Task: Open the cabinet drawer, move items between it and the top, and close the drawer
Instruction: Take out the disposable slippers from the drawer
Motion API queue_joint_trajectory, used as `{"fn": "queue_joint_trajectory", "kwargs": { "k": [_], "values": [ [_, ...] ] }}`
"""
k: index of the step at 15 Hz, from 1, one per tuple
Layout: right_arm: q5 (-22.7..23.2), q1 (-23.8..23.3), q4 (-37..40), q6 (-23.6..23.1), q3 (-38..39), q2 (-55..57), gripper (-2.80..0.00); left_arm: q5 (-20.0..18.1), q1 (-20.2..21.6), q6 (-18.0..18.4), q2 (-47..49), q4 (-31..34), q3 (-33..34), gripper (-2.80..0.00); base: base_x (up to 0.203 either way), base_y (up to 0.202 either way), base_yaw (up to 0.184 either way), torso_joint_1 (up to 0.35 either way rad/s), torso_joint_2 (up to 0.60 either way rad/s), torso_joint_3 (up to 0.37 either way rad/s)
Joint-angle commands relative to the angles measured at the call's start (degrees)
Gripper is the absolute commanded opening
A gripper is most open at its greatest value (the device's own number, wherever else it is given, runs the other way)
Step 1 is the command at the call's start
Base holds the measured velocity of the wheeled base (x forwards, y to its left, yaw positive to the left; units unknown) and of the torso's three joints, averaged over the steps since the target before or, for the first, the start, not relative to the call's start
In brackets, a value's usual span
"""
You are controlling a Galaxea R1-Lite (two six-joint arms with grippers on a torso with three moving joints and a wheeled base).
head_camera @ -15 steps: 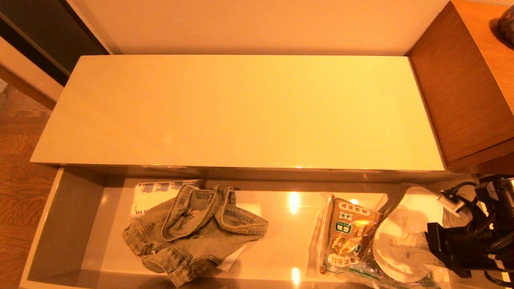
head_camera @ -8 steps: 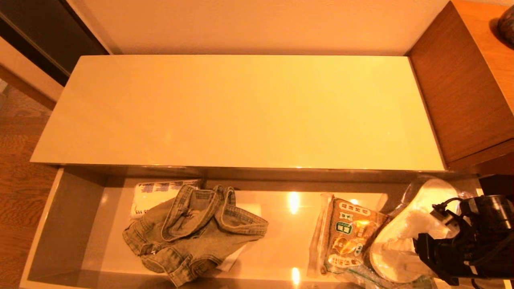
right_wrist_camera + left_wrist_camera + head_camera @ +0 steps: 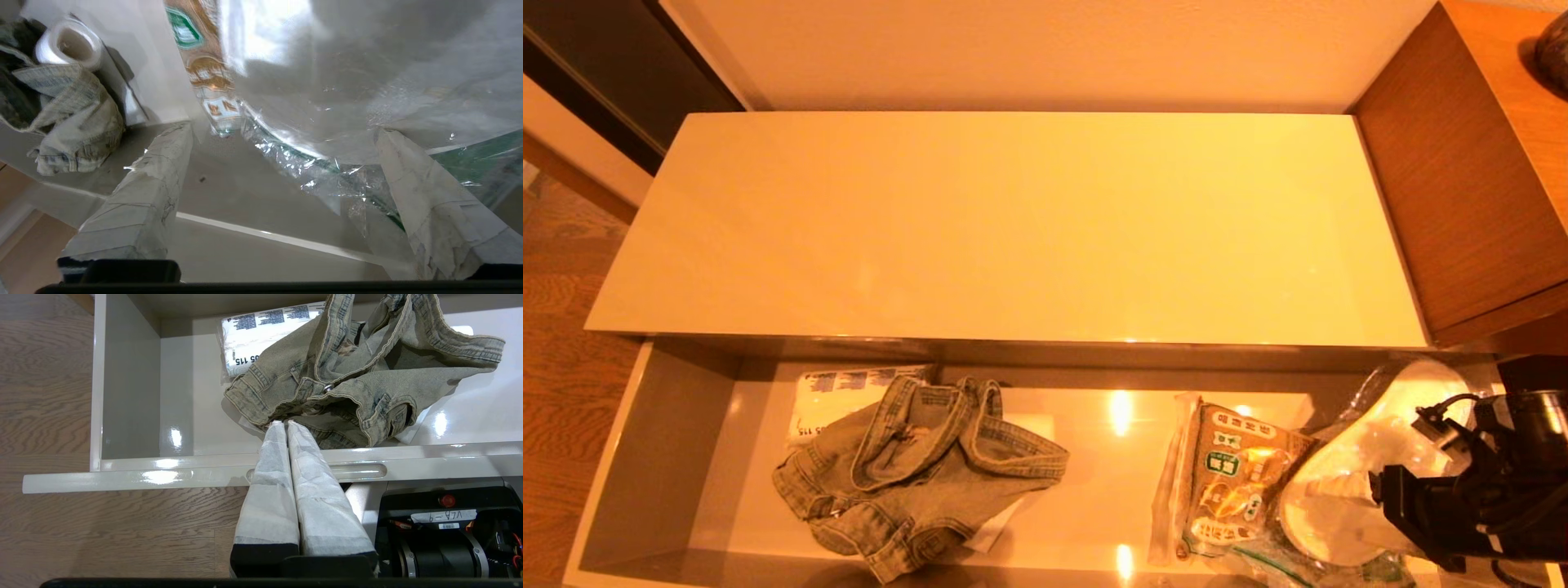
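Observation:
The drawer (image 3: 662, 457) stands pulled out below the cabinet's bare glossy top (image 3: 1013, 229). A faded denim garment (image 3: 915, 465) lies crumpled left of the drawer's middle. The white slippers in clear plastic wrap (image 3: 1347, 490) lie at the drawer's right end, partly on a brown food bag. My right gripper (image 3: 282, 130) is open wide just in front of the wrap (image 3: 347, 81), whose loose edge hangs between the fingers. My left gripper (image 3: 284, 424) is shut and empty above the drawer's front rail, tips pointing at the denim (image 3: 347, 375).
A white tissue pack (image 3: 837, 400) lies behind the denim. The brown printed food bag (image 3: 1229, 482) lies right of the middle. A taller brown wooden unit (image 3: 1462, 163) adjoins the cabinet's right end. Wood floor (image 3: 564, 367) lies to the left.
The slipper pack has swung so its far end reaches further back and right in the drawer. My right arm has shifted slightly with it. The denim and food bag have stayed put.

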Motion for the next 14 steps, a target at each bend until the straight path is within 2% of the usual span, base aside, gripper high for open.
{"fn": "queue_joint_trajectory", "kwargs": {
  "k": [1,14],
  "values": [
    [0.4,0.0,0.3,0.3,-0.4,-3.5,0.00,0.0,0.0,0.0,0.0,0.1,0.0,-2.80,0.000,0.000,0.000,0.000,0.00,0.000],
    [0.4,-7.9,0.7,2.6,-5.1,-5.2,0.00,0.0,0.0,0.0,0.0,0.1,0.0,-2.80,0.000,0.000,0.000,0.000,0.00,0.000]
  ]
}}
